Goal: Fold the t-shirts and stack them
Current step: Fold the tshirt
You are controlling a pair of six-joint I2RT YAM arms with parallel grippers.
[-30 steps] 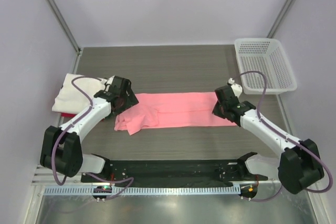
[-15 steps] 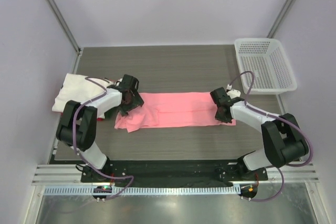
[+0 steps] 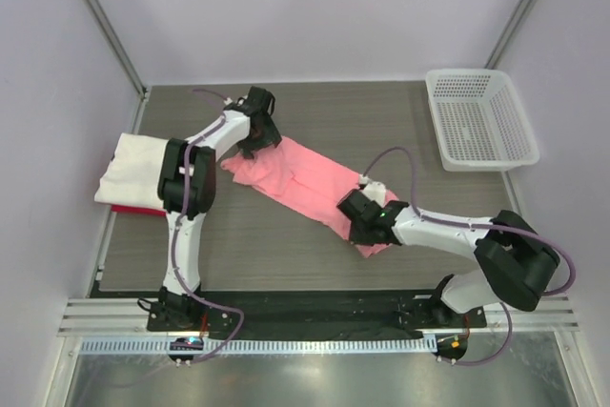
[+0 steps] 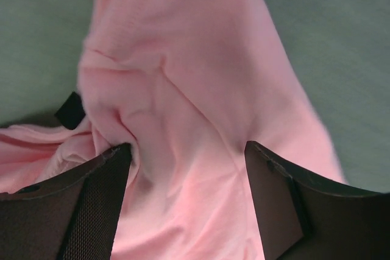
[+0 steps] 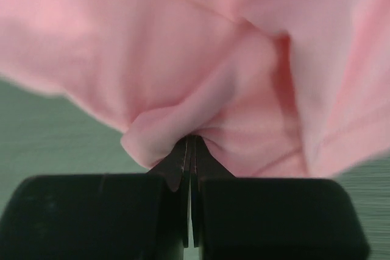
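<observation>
The salmon-pink t-shirt (image 3: 305, 183) lies in a long, rumpled strip running diagonally from back left to front right on the table. My left gripper (image 3: 255, 140) is at its back-left end. In the left wrist view its jaws (image 4: 186, 147) stand wide apart with pink cloth (image 4: 183, 59) bunched between them. My right gripper (image 3: 362, 223) is at the front-right end, shut on a pinched fold of the pink shirt (image 5: 213, 41), as the right wrist view (image 5: 191, 141) shows. A folded white t-shirt (image 3: 133, 169) lies at the left, on top of a red one (image 3: 129, 209).
A white mesh basket (image 3: 481, 116) stands at the back right corner. The dark wood-grain table (image 3: 362, 121) has walls on three sides. The arms' black base rail runs along the near edge (image 3: 305, 312).
The pink shirt has turned from lying straight across to a diagonal. My left gripper moved to the back with its end; my right gripper dragged its end toward the front and left.
</observation>
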